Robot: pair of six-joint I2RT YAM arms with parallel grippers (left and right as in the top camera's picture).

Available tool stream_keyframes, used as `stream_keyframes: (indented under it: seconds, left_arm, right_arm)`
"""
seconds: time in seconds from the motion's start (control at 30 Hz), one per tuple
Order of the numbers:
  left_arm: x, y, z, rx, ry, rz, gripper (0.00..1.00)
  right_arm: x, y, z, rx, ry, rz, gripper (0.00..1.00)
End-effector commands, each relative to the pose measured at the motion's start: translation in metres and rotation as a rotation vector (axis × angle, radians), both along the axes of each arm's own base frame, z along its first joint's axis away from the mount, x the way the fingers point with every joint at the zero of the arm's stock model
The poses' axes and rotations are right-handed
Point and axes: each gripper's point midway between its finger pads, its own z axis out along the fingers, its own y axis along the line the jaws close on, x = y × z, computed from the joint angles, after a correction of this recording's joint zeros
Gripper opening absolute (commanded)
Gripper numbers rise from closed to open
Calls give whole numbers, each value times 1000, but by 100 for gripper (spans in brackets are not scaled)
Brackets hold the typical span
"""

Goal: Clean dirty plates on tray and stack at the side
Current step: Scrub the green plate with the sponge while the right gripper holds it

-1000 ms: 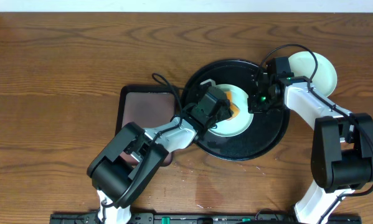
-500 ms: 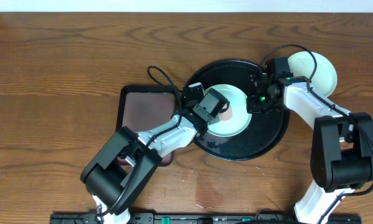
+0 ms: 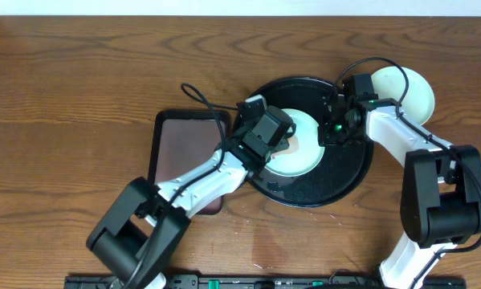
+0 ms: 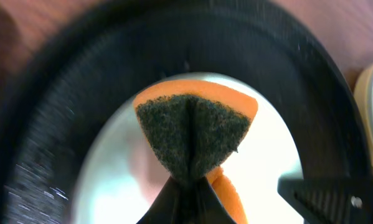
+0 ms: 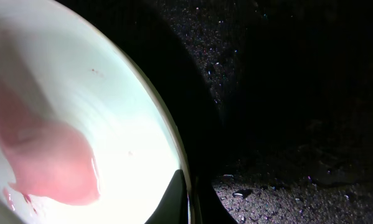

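Note:
A pale mint plate [image 3: 300, 144] with a reddish smear [image 5: 46, 155] lies on the round black tray [image 3: 344, 172]. My left gripper [image 3: 282, 138] is shut on an orange sponge with a dark green scouring face [image 4: 192, 134] and holds it over the plate's left part [image 4: 121, 168]. My right gripper [image 3: 327, 131] is shut on the plate's right rim [image 5: 174, 140], one finger inside the rim and one outside. A stack of pale plates [image 3: 405, 88], a yellowish one partly under a mint one, sits on the table at the tray's upper right.
A rectangular maroon tray with a black rim [image 3: 184, 148] lies left of the black tray, partly under my left arm. Bare wooden table [image 3: 79, 96] surrounds everything. The black tray's surface [image 5: 298, 124] has wet specks.
My left gripper has drawn the sponge leftward across the plate, toward its left edge. The right gripper has stayed on the plate's rim.

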Motion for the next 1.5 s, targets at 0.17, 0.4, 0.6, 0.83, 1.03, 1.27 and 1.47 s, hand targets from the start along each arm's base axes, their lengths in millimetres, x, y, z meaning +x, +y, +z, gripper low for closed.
stream_keyframes:
  seconds: [0.17,0.4,0.6,0.83,1.03,1.27,1.47]
  left_arm:
    - [-37,-23,-45,-22,190,-56,8]
    - [-36,16,-54,206,148,-51,7]
    - [-17,54,-25,395,1,44,7]
    - [5,24,10,223,-124,43,8]
    - [9,-31,5,-17,-113,-72,8]
    - [8,-23,-48,7,-14,-8,8]
    - [-1,-6,-79,112,53,-27,8]
  right_arm:
    - [-12,3,-20,-17,58,20,1]
    - [-13,3,-20,-17,59,20,1]
    - [-13,3,-20,-17,59,20,1]
    - [-11,3,-19,-16,54,20,1]
    - [-12,3,-19,-17,56,20,1]
    - [-13,3,-20,-17,59,20,1]
    - [-13,2,-20,-20,61,20,1]
